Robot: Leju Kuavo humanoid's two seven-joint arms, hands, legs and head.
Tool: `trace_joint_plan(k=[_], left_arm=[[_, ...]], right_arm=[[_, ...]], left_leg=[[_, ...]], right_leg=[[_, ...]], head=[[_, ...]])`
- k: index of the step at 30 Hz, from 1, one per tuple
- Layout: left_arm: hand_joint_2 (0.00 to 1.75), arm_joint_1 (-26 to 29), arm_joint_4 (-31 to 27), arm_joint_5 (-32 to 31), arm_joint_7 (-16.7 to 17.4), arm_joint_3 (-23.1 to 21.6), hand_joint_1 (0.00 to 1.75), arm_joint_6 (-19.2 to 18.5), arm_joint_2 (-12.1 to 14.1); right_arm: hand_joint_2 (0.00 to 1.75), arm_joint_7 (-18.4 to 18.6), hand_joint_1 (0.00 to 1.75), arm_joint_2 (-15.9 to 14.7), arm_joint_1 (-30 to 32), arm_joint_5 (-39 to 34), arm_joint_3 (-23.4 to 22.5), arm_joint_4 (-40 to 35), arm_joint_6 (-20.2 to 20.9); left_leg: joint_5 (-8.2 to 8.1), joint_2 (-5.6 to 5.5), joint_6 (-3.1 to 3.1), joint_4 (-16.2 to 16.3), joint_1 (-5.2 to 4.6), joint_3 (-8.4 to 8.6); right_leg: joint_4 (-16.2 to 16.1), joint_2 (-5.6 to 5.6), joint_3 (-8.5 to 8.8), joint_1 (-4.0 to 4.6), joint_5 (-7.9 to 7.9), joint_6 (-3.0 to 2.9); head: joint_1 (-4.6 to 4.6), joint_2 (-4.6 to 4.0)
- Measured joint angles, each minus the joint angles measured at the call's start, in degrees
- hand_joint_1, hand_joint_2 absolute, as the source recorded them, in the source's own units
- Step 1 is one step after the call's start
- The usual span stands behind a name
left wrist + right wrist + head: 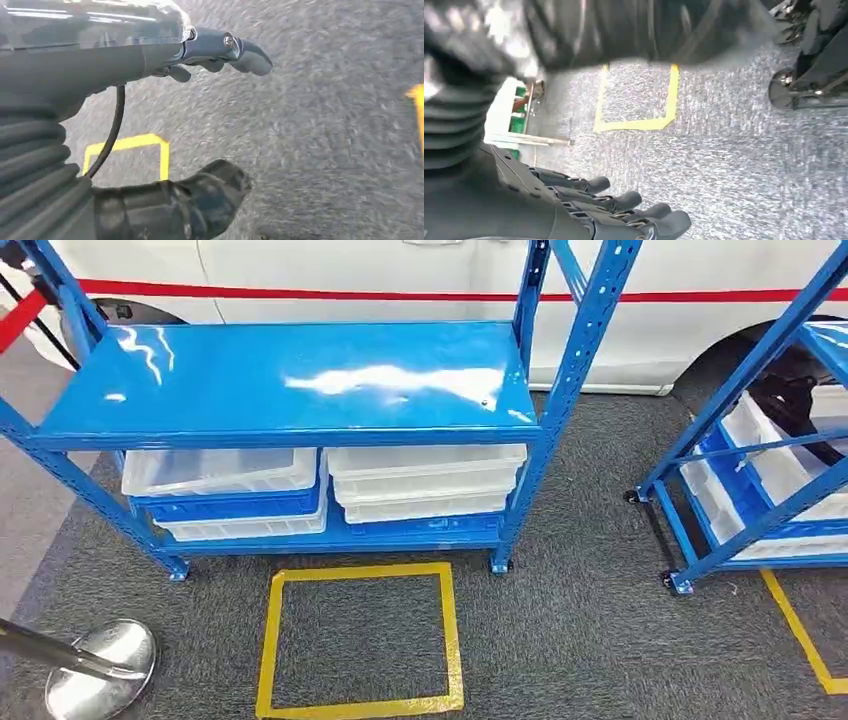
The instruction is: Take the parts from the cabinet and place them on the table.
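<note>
Cabinet [300, 390], a blue steel rack, stands just behind the yellow taped square [360, 640] on grey carpet; its lower shelf holds stacked clear and blue bins [225, 490]. Left hand [210, 125] hangs above the carpet, fingers apart, empty. Right hand [589, 205] likewise, fingers loosely extended, holding nothing.

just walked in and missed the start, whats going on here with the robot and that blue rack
Nothing is being handled yet. The robot faces a blue shelving rack whose lower shelf holds stacked clear and blue bins, with a yellow taped square on the grey carpet in front. Both arms hang over the floor: the left hand holds nothing with thumb and fingers apart, and the right hand holds nothing, its fingers extended side by side. A second rack stands to the right.
</note>
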Motion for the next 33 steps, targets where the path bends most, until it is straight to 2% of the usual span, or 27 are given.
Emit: trace_joint_plan(k=[2,3,4,5,6,7,8,9,13,14,15,16,17,20,23,24,25,27,33], left_arm=[[1.75,0.1,-0.5,2.6,0.2,-1.9,0.0,-0.8,0.4],[1.75,0.1,-0.9,4.0,0.3,-3.1,0.0,-1.1,0.5],[1.75,0.1,-1.3,5.1,0.5,-3.9,0.0,-1.5,0.7],[1.75,0.1,-1.7,6.3,0.6,-4.8,0.0,-1.8,0.9],[1.75,0.1,-2.2,7.5,0.7,-5.7,0.0,-2.0,0.9],[1.75,0.1,-2.7,8.9,0.8,-6.8,0.0,-2.5,0.9],[1.75,0.1,-3.2,10.1,0.9,-7.8,0.0,-2.8,1.0],[0.0,0.1,-3.7,11.3,1.0,-8.8,0.0,-3.1,1.3],[0.0,0.2,-4.8,16.3,1.5,-12.8,0.0,-4.4,2.2],[0.0,0.6,-4.9,17.5,1.7,-13.6,0.0,-4.8,2.4],[0.0,0.8,-5.1,19.0,1.8,-14.7,0.0,-5.0,2.6],[0.0,1.1,-5.1,20.3,2.0,-15.6,0.0,-5.5,2.8],[0.0,1.5,-5.3,21.8,2.2,-16.8,0.0,-5.9,3.1],[0.0,2.2,-5.7,26.1,2.5,-20.1,0.0,-7.0,3.7],[0.0,3.1,-6.0,29.9,2.9,-23.2,0.0,-8.0,4.3],[0.0,3.4,-6.1,31.3,3.1,-24.3,0.0,-8.4,4.5],[0.0,3.7,-6.3,32.7,3.2,-25.4,0.0,-8.8,4.6],[0.0,4.3,-6.5,35.3,3.4,-27.5,0.0,-9.5,4.9],[0.0,5.8,-7.2,43.4,4.3,-34.0,0.0,-11.6,5.9]], right_arm=[[1.75,-0.3,0.0,-0.5,0.7,-2.1,1.7,0.0,0.3],[1.75,-0.5,0.0,-0.7,1.1,-3.1,2.6,0.0,0.5],[1.75,-0.6,0.0,-0.8,1.6,-4.0,3.3,0.0,0.8],[1.75,-0.7,0.0,-1.0,2.0,-5.0,4.1,0.0,0.9],[1.75,-0.8,0.0,-1.1,2.5,-5.9,4.9,0.0,0.9],[1.75,-1.0,0.0,-1.4,3.0,-6.9,5.7,0.0,1.0],[1.75,-1.2,0.0,-1.5,3.5,-7.9,6.5,0.0,1.0],[1.75,-1.3,0.0,-1.6,3.7,-8.8,7.3,0.1,1.1],[1.75,-1.8,0.0,-2.2,4.7,-12.6,10.7,0.0,1.8],[1.75,-2.0,0.0,-2.4,4.9,-13.6,11.5,0.0,1.9],[1.75,-2.3,0.0,-2.7,5.0,-14.8,12.5,-0.2,2.0],[1.75,-2.4,0.0,-2.8,5.1,-15.7,13.3,-0.3,2.1],[0.0,-2.6,0.0,-2.9,5.2,-16.7,14.2,-0.5,2.1],[0.0,-3.0,0.0,-3.5,5.5,-20.1,17.3,-0.9,2.6],[0.0,-3.6,0.0,-4.0,5.9,-23.2,20.1,-1.4,3.0],[0.0,-3.7,0.0,-4.2,6.1,-24.2,21.1,-1.6,3.1],[0.0,-3.8,0.0,-4.5,6.2,-25.3,22.1,-1.9,3.1],[0.0,-4.2,0.0,-5.0,6.5,-27.3,23.9,-2.3,3.3],[0.0,-5.2,0.0,-6.3,7.5,-33.6,29.6,-3.8,4.1]], left_leg=[[-0.05,0.0,0.1,0.0,-0.08,-0.08],[-0.07,0.0,0.09,0.1,-0.09,-0.09],[-0.1,-0.01,0.07,0.1,-0.07,-0.01],[-0.2,-0.03,-0.01,0.1,-0.04,0.09],[-0.32,-0.11,-0.17,0.2,-0.01,0.26],[-0.55,-0.15,-0.49,0.3,0.05,0.46],[-0.83,-0.15,-0.93,0.5,0.04,0.42],[-1.08,-0.13,-1.35,0.9,-0.3,0.24],[-1.02,-0.15,-2.62,0.4,-0.14,0.47],[-1.55,-0.13,-2.48,0.8,0.11,0.63],[-0.81,-0.1,-0.47,0.1,-0.1,0.71],[-1.39,-0.17,0.51,0.2,-0.16,0.71],[-1.01,-0.18,0.66,0.2,-0.14,0.73],[-0.89,-0.19,0.58,0.0,-0.08,0.77],[-0.75,-0.2,0.21,-0.1,-0.05,0.81],[-0.73,-0.2,-0.11,-0.1,-0.01,0.81],[-0.76,-0.2,-0.79,-0.2,0.07,0.82],[-0.94,-0.2,-2.96,-0.3,0.36,0.86],[-0.99,-0.21,-3.09,-0.1,0.27,0.8]], right_leg=[[8.7,0.0,-4.04,-0.29,-4.15,0.42],[12.1,-0.01,-5.7,-0.38,-5.02,0.58],[12.4,-0.02,-5.89,-0.49,-4.25,0.69],[10.3,-0.04,-4.96,-0.64,-2.45,0.77],[6.0,-0.06,-2.86,-0.83,0.17,0.76],[0.1,-0.09,0.0,-0.99,3.02,0.71],[-3.9,-0.09,1.65,-1.01,3.57,0.56],[-4.1,-0.05,1.93,-0.4,3.11,0.42],[-4.4,0.19,1.89,-0.29,3.24,-0.95],[-4.7,0.09,2.15,-0.35,3.27,-0.93],[-4.7,0.21,2.17,-0.51,3.3,-0.94],[-4.7,0.26,2.18,-0.4,3.29,-0.94],[-4.7,0.28,2.23,-0.3,3.24,-1.02],[-4.7,0.23,2.19,-0.18,3.2,-1.16],[-4.6,0.24,2.17,-0.08,3.1,-1.34],[-4.6,0.23,2.17,-0.03,3.07,-1.38],[-4.6,0.23,2.16,0.03,3.04,-1.43],[-4.5,0.23,2.12,0.13,3.01,-1.48],[-4.5,0.23,2.19,0.03,3.0,-1.48]], head=[[0.0,0.0],[0.0,0.0],[0.0,0.0],[0.0,0.0],[0.0,0.0],[0.0,0.0],[0.02,0.0],[0.0,0.0],[-0.09,0.0],[-0.11,0.0],[-0.24,0.0],[-0.28,0.0],[-0.26,0.0],[-0.26,0.0],[-0.28,0.0],[-0.28,0.0],[-0.28,0.0],[-0.28,0.0],[-0.26,0.0]])
